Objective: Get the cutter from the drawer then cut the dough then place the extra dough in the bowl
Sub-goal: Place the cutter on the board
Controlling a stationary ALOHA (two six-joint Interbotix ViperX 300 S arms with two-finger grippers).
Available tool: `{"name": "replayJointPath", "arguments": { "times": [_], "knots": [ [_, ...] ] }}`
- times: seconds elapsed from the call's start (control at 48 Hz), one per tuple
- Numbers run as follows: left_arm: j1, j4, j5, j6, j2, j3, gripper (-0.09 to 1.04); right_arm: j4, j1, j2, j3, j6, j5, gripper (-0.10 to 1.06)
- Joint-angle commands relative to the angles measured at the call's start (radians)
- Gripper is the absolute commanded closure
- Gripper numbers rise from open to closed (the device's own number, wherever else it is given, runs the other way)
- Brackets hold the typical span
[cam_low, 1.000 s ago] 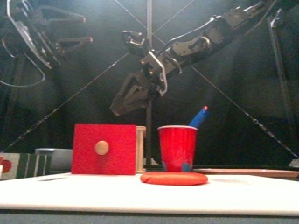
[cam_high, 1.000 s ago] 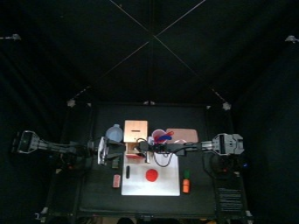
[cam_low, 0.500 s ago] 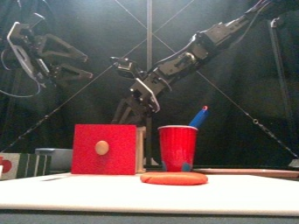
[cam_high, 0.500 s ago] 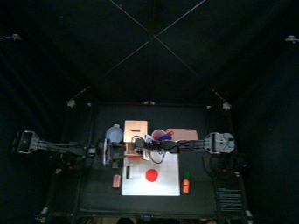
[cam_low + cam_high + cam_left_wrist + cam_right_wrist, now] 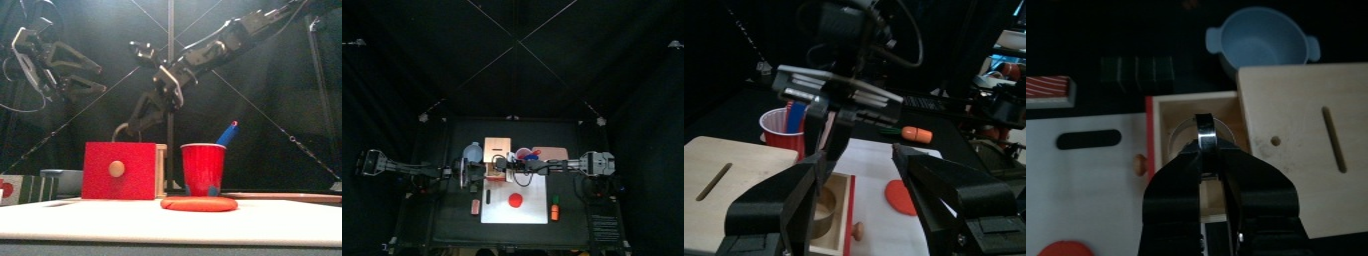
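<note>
Right arm reaches in from the right, past the middle. Its end effector [image 5: 1207,163] hangs tip-down in the pulled-out drawer [image 5: 1176,150] of the wooden box [image 5: 1313,115].
- Jaws pressed nearly together, only a sliver of gap. The metal cutter [image 5: 1204,130] sits right at their tips and they appear to pinch it. The exact point of contact is hard to make out.
- The left wrist view shows this end effector coming straight down into the drawer, with a curved metal rim low inside.

Left arm comes in from the left. Its end effector [image 5: 858,160] hovers at the drawer end of the box, above the counter [image 5: 449,215].
- Jaws spread wide.
- Nothing between them, touching nothing.

Layout:
- The box stands toward the back of the counter, its red drawer front [image 5: 118,170] facing forward.
- Blue-grey bowl [image 5: 1264,35] is just beside the box, at its left side, empty as far as can be seen.
- Red cup [image 5: 205,168] stands just right of the box, with a blue knife [image 5: 227,132] sticking out of it.
- Red dough [image 5: 199,204] lies flat on the white cutting board [image 5: 536,215], in front of the cup and well apart from both end effectors. It is whole and uncut.
- A small orange toy [image 5: 914,132] lies by the board's right edge.
- Dark green sushi roll [image 5: 1140,68] lies near the bowl, off the board.
</note>
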Motion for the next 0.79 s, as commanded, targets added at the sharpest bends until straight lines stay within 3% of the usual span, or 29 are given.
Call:
{"name": "replayJointPath", "arguments": {
  "times": [0.021,0.271,0.417,0.667,0.792],
  "knots": [
    [0.021,-0.003,-0.003,0.002,0.002,-0.018,0.04,-0.029,0.005,-0.147,0.064,0.009,-0.002,0.61],
    [0.091,-0.035,-0.003,0.002,0.000,-0.046,0.04,-0.025,0.098,-0.499,0.560,0.012,-0.023,0.61],
    [0.107,-0.061,-0.003,0.002,0.037,-0.118,0.04,-0.038,0.089,-0.592,0.742,0.009,-0.120,0.61],
    [0.110,-0.077,-0.006,0.003,0.181,-0.224,0.04,0.000,0.063,-0.511,0.799,0.011,-0.229,0.60],
    [0.144,-0.077,-0.012,0.003,0.236,-0.265,0.04,0.126,0.058,-0.472,0.788,0.015,-0.229,0.49]
  ]
}}
